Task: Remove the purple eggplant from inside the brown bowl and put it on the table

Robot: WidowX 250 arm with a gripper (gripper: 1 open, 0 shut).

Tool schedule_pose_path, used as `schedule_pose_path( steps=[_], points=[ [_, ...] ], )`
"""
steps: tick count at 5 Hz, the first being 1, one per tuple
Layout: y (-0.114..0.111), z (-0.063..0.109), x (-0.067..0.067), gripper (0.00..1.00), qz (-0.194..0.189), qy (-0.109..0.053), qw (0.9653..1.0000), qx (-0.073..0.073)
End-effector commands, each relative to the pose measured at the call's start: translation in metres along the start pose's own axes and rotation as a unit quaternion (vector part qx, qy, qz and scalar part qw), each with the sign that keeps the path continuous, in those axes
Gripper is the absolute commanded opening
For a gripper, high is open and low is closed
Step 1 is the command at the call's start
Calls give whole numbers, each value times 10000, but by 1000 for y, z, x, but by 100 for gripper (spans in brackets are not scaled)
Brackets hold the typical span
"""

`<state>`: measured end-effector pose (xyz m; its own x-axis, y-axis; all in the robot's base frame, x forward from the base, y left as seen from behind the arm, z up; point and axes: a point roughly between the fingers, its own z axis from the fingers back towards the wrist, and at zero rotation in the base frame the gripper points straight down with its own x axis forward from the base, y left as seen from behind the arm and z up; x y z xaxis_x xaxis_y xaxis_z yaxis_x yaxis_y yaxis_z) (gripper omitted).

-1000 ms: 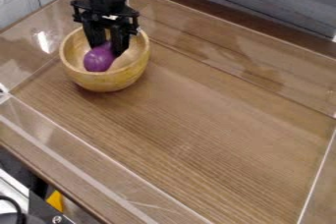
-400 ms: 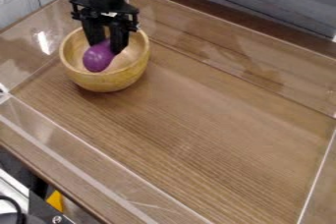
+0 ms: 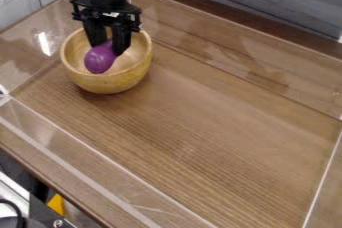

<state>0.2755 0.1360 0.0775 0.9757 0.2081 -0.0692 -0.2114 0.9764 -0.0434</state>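
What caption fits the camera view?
Gripper lowered into the brown bowl, fingers around the purple eggplant.

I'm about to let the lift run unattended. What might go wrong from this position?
1. The fingers straddle only the top of the glossy, rounded purple eggplant; it may slip out during lifting.
2. The gripper sits low inside the brown bowl; a sideways exit may catch the thick wall and drag or tip the bowl.
3. A dropped eggplant could roll across the table.
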Motion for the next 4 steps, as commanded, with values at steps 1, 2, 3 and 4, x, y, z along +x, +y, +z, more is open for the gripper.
schedule_pose_path(
  steps=[1, 2, 3, 4],
  points=[
    [-1, 30, 5, 0, -33, -455, 9988, 155],
    [-5, 34, 4, 0, -46, -472, 9988, 158],
    [-9, 39, 1, 0, -69, -492, 9986, 158],
    [-15, 42, -1, 0, -109, -511, 9985, 163]
  ],
)
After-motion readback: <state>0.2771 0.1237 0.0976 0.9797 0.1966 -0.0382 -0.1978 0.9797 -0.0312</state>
